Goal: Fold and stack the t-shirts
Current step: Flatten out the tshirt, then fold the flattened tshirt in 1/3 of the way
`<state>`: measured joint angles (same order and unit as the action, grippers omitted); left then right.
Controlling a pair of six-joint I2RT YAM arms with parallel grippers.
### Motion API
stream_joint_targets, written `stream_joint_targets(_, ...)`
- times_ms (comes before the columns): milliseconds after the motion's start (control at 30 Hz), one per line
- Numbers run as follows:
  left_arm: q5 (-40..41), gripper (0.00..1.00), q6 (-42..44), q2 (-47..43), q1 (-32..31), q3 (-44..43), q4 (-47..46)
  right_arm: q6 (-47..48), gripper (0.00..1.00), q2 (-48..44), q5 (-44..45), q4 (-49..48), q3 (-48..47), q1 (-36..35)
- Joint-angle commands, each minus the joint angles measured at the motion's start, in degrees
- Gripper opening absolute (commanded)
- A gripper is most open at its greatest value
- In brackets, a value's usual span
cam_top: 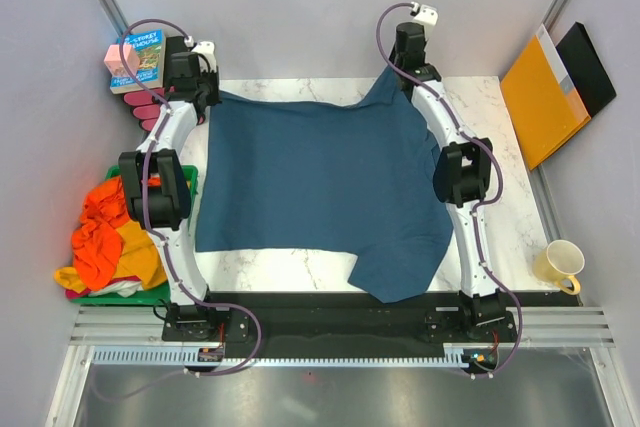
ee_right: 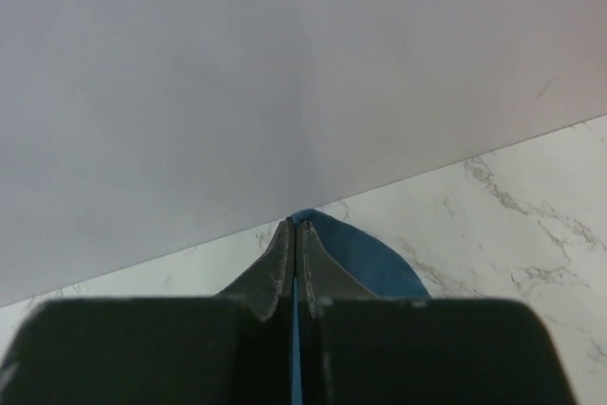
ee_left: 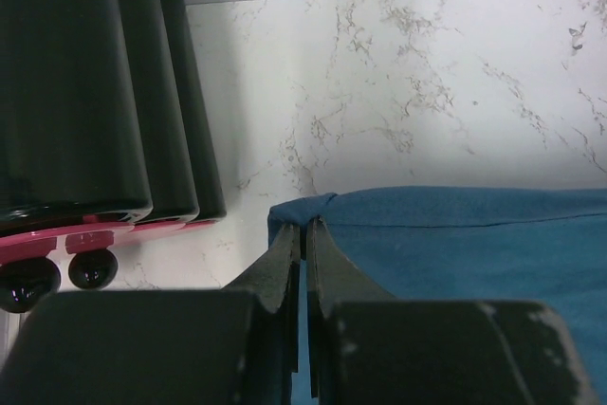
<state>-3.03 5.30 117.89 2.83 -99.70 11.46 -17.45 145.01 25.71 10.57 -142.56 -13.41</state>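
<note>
Dark teal-blue cloth t-shirt point(cam_top: 315, 187) spread flat across white marble table point(cam_top: 515, 222). Far left corner pinched in closed left gripper point(ee_left: 303, 225), far right corner in closed right gripper point(ee_right: 297, 225). Orange and yellow shirts point(cam_top: 110, 237) heaped beyond left edge.

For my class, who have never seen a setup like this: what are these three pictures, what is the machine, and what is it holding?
The machine is two robot arms bolted at the near edge of a marble table. One picture looks down from above; the other two come from small cameras on each wrist, looking past its fingers. A dark blue t-shirt lies spread across the table. The left hand and the right hand are each shut on a far edge of it. Orange and yellow shirts are heaped at the left, a yellow mug stands at the right.
</note>
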Motion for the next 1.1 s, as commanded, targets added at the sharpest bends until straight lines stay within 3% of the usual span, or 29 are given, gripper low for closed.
stream_joint_targets(0, 2.2, 0.02, -0.6, -0.3, 0.4, -3.1, -3.2, -2.1, 0.00, -1.7, 0.4, 0.5, 1.2, -0.3)
stream_joint_targets(400, 2.4, 0.02, 0.9, 6.2, 0.3, -11.0, 1.1, -1.8, 0.00, -1.3, -1.1, 1.0, 4.0, 1.4)
stream_joint_targets(633, 2.5, 0.02, 0.4, 2.5, 0.4, -10.6, 0.2, -2.8, 0.00, -7.2, -1.8, 0.3, 4.1, 1.3)
stream_joint_targets(833, 4.6, 0.02, 2.0, 4.8, 0.2, -11.0, 2.5, -2.2, 0.00, -4.7, -3.8, 1.9, 6.5, 2.6)
stream_joint_targets(1000, 5.7, 0.02, 2.2, 3.4, 0.2, -4.6, 0.9, -2.1, 0.00, -6.5, 9.2, 6.0, 16.8, 4.0)
stream_joint_targets(1067, 6.2, 0.02, 2.7, 2.8, 0.3, -3.4, 0.1, -2.8, 0.00, -7.9, 10.4, 6.0, 19.7, 6.1)
